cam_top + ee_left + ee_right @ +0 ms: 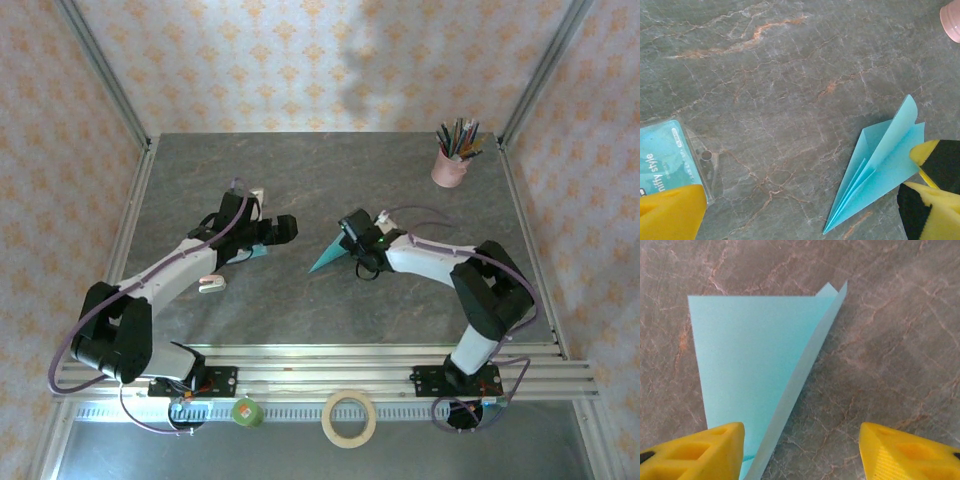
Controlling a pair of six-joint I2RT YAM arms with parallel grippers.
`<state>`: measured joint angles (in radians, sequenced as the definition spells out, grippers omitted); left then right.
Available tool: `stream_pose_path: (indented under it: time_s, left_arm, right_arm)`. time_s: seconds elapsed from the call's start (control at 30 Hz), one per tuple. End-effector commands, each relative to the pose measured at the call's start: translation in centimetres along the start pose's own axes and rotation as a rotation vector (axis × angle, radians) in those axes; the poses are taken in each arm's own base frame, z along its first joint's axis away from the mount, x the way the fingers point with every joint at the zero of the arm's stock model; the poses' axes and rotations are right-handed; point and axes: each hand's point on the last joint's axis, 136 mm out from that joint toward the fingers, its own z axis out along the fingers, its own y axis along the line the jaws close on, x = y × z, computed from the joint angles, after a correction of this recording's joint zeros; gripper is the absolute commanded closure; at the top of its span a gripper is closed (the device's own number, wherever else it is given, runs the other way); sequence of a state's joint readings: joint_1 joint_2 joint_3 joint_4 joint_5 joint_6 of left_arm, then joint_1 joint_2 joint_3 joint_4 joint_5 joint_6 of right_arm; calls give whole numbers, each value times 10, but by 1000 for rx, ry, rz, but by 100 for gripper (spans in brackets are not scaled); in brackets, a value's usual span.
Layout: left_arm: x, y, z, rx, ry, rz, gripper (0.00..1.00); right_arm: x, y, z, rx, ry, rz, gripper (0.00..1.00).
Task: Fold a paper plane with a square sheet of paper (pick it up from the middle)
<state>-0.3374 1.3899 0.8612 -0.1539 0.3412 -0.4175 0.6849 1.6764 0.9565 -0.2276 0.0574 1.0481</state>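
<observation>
From above, the left arm folds back at its elbow and stretches its forearm toward the middle of the table [300, 170]. The left gripper [283, 230] points at the paper plane [325, 260] but stays apart from it, while the right arm bends at its elbow and reaches leftward, with the right gripper [358, 245] over the plane's wide end. In the left wrist view its yellow fingers [670, 212] are spread wide and hold nothing, and the plane rests on the stone with its folds standing up, well apart from a sleeved blue card [665, 160]. In the right wrist view its fingers [695, 452] stand apart and unclamped, straddling the plane's raised fold edge, one finger overlapping the paper.
</observation>
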Motion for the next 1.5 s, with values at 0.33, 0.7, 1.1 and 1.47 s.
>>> stream_pose_path:
  time_s: [0.33,0.7,1.1,1.47]
  left_arm:
    - [-2,0,3,9,15,-10,1]
    - [-7,5,8,16,-7,-102,1]
    - [-19,44,7,70,-122,-402,1]
    - [-9,57,5,50,-127,-438,1]
  right_arm:
    - [13,5,4,-65,49,58,64]
    - [7,4,1,-75,15,76,93]
    - [8,130,-52,-512,92,-368,97]
    - [53,128,-25,-687,298,-402,97]
